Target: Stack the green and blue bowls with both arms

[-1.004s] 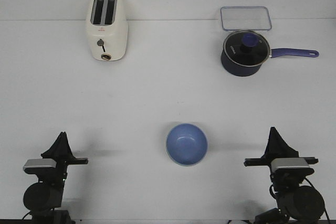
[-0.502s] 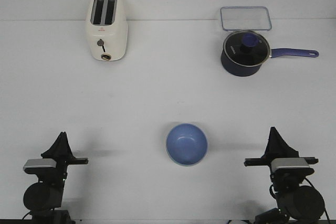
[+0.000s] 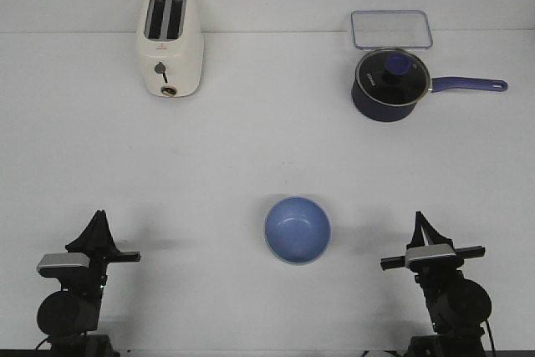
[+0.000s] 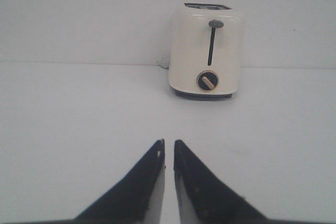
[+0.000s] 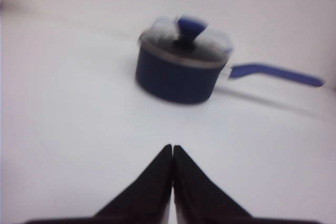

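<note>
White matte table [image 3: 251, 156] ran back to a plain white wall, and the blue bowl [image 3: 298, 230] sat upright near the front edge, between the two arms and well apart from both; no green one showed. Far behind the bowl stood a toaster [image 3: 170, 44] to the left, a lidded pot [image 3: 389, 84] and a clear tray [image 3: 391, 29] to the right. Left gripper [image 4: 169, 148] was nearly closed on nothing with a thin gap, right gripper [image 5: 172, 151] pressed together, empty.

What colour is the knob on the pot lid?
Blue. The knob on the pot shows best in the right wrist view.
</note>
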{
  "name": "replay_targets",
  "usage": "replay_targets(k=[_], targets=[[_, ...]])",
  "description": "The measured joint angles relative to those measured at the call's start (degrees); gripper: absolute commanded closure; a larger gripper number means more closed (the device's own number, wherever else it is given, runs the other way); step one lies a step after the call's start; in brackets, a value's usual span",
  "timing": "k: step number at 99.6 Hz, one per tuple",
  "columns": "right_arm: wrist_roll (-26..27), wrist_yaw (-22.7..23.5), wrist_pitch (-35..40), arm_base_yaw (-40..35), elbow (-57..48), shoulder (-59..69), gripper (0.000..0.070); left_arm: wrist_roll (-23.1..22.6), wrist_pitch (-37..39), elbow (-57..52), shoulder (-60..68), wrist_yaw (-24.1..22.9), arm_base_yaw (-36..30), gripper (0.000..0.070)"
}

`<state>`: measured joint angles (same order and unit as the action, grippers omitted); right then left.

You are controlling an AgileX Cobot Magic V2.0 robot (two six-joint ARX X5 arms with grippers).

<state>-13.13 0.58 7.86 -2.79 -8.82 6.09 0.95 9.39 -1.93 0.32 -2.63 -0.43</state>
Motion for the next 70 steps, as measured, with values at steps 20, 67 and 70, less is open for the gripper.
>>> replay_targets(k=[20, 67, 70], targets=[[-3.7, 0.9, -1.2, 1.0, 7.0, -6.2, 0.07, 0.0, 0.0, 0.0, 0.0, 0.0, 0.0, 0.0687], [-4.6, 1.3, -4.8, 1.1, 8.0, -6.1, 0.07, 0.0, 0.0, 0.0, 0.0, 0.0, 0.0, 0.0687], [-4.6, 1.3, -4.8, 1.1, 8.0, -6.1, 0.07, 0.0, 0.0, 0.0, 0.0, 0.0, 0.0, 0.0686]])
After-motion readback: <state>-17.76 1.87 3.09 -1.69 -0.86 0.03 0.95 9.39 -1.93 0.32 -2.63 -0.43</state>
